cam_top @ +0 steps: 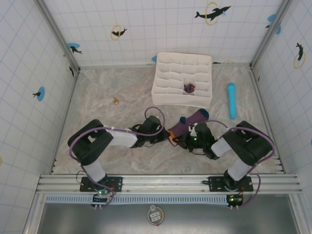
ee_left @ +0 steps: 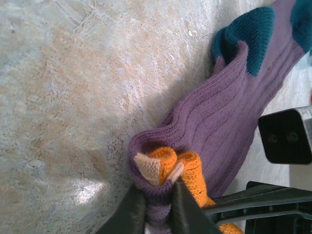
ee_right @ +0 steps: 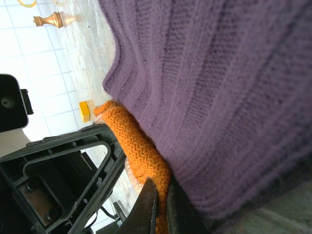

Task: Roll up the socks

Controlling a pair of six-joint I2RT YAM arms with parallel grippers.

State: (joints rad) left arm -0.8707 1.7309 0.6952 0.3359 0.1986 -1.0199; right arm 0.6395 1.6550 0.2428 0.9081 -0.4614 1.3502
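The purple ribbed fabric socks lie in the frame centre. The left gripper pinches their purple fold; the right gripper, narrow, pinches the orange edge.

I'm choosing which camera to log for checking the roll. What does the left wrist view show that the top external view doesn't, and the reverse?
Left wrist: the start of the roll up close, with an orange toe tucked into a curl of purple ribbing and the left gripper pinched on that curl.
Top external: a white divided box with a purple bundle in one cell, a light blue cylinder and a small brown piece.
Shared: the socks lying on the marbled table, teal patches showing.
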